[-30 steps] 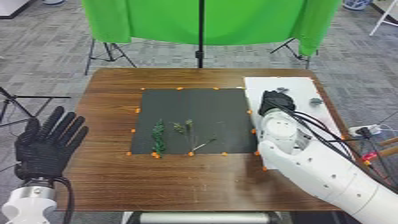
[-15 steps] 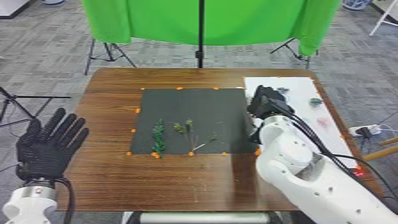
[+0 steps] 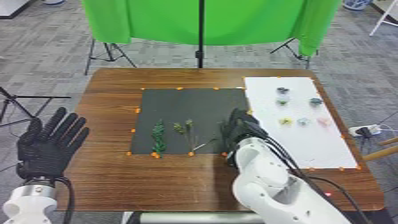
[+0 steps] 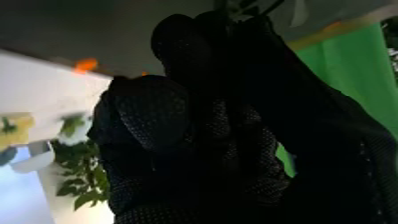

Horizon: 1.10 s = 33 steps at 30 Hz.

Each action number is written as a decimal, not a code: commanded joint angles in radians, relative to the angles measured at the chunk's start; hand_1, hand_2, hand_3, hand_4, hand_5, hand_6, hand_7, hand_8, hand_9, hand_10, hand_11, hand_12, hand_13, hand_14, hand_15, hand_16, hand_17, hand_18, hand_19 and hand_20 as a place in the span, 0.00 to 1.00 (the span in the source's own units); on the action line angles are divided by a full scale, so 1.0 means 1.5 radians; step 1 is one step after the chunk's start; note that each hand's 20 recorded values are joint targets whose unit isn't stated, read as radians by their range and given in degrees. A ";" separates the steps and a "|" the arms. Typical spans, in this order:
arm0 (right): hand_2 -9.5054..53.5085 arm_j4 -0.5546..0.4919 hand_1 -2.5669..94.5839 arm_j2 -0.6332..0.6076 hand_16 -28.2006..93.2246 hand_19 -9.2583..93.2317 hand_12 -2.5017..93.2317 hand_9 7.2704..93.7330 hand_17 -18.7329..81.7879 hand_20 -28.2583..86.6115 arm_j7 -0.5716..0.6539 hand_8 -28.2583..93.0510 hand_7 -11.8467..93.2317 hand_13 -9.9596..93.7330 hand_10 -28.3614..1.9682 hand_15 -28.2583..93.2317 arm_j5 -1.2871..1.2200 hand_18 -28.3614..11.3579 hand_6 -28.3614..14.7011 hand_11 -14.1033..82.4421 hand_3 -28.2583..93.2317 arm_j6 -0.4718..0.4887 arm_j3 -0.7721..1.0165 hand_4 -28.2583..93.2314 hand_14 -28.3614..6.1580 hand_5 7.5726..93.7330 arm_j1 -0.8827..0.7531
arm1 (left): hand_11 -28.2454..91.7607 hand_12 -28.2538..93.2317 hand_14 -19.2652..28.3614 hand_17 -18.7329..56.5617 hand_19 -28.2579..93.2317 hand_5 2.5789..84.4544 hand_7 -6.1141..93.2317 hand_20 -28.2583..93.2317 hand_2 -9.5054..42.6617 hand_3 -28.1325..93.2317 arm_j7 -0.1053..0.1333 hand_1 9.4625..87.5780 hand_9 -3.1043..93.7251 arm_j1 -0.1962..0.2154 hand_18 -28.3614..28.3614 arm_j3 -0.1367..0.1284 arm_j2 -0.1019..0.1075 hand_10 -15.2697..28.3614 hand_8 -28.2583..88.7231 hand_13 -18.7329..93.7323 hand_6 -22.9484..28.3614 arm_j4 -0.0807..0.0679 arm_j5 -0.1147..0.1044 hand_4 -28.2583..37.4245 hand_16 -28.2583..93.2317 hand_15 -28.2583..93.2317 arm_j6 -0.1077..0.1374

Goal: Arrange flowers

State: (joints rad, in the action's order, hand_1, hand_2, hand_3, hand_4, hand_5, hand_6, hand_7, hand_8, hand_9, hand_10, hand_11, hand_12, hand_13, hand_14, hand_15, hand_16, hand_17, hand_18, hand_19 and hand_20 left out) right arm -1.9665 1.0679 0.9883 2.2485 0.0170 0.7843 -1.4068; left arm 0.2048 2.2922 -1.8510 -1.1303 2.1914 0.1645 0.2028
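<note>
My right hand (image 3: 238,127) is above the right edge of the dark sheet (image 3: 164,107). In the right wrist view, the fingers and thumb of my right hand (image 4: 213,115) close together on a thin green stem (image 4: 238,6). Leafy greenery (image 4: 93,172) shows beside the glove; whether it belongs to that stem I cannot tell. On the dark sheet lie a leafy green sprig (image 3: 159,137), budded stems (image 3: 190,131) and a short pale stem (image 3: 202,146). Several small flowers, including a yellow one (image 3: 285,121) and a pink one (image 3: 324,121), rest on the white sheet (image 3: 302,147). My left hand (image 3: 46,150) is open at the table's left.
The brown table (image 3: 169,185) carries both sheets, with orange markers along their edges. A green cloth (image 3: 151,20) on a stand hangs behind the far edge. My right forearm (image 3: 275,180) crosses the table's near right part.
From the white sheet, my right hand has moved left and nearer the robot, to the dark sheet's edge, uncovering flowers on the white sheet. The left hand has stayed nearly still.
</note>
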 commanded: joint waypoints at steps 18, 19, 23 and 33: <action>0.00 -0.013 0.42 -0.014 0.47 0.96 0.32 0.78 0.53 0.61 -0.006 0.17 0.36 0.77 0.28 0.85 0.032 0.00 0.48 0.56 0.81 -0.029 0.021 0.10 0.36 0.75 -0.023 | 0.37 0.33 0.72 0.18 0.44 0.51 0.17 0.34 0.49 0.81 0.008 0.22 0.42 0.027 0.72 -0.008 -0.012 0.71 0.18 0.41 0.64 0.007 -0.010 0.00 0.20 0.47 0.019; 0.01 -0.019 0.42 -0.015 0.47 0.96 0.32 0.79 0.53 0.61 -0.012 0.17 0.37 0.77 0.28 0.85 0.036 0.00 0.48 0.56 0.81 -0.026 0.029 0.10 0.36 0.76 -0.024 | 0.37 0.33 0.72 0.18 0.44 0.51 0.17 0.34 0.49 0.81 0.008 0.22 0.42 0.028 0.72 -0.009 -0.014 0.71 0.18 0.41 0.64 0.007 -0.010 0.00 0.20 0.47 0.021; 0.07 -0.043 0.40 -0.035 0.47 0.96 0.32 0.79 0.53 0.62 -0.003 0.17 0.40 0.77 0.28 0.85 0.022 0.00 0.49 0.56 0.81 -0.036 0.091 0.10 0.35 0.76 -0.033 | 0.37 0.33 0.72 0.18 0.44 0.51 0.17 0.34 0.49 0.82 0.007 0.22 0.42 0.019 0.72 -0.004 -0.016 0.71 0.18 0.42 0.64 0.003 -0.010 0.00 0.20 0.47 0.013; 0.01 0.001 0.44 -0.159 0.42 0.91 0.22 0.60 0.45 0.62 -0.170 0.14 0.32 0.63 0.31 0.76 -0.026 0.08 0.51 0.35 0.86 -0.050 0.293 0.07 0.35 0.63 -0.115 | 0.37 0.33 0.72 0.18 0.44 0.51 0.18 0.34 0.49 0.82 0.012 0.22 0.42 0.018 0.72 -0.004 -0.014 0.71 0.18 0.42 0.64 0.002 -0.010 0.00 0.20 0.47 0.011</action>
State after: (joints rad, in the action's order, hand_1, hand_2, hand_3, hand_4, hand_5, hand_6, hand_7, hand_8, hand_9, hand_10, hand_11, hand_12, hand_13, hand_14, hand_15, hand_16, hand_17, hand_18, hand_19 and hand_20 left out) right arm -2.0344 0.9915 0.8623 2.2191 -0.1049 1.0707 -1.5219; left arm 0.2183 2.3124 -1.8594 -1.1443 2.1977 0.1562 0.2179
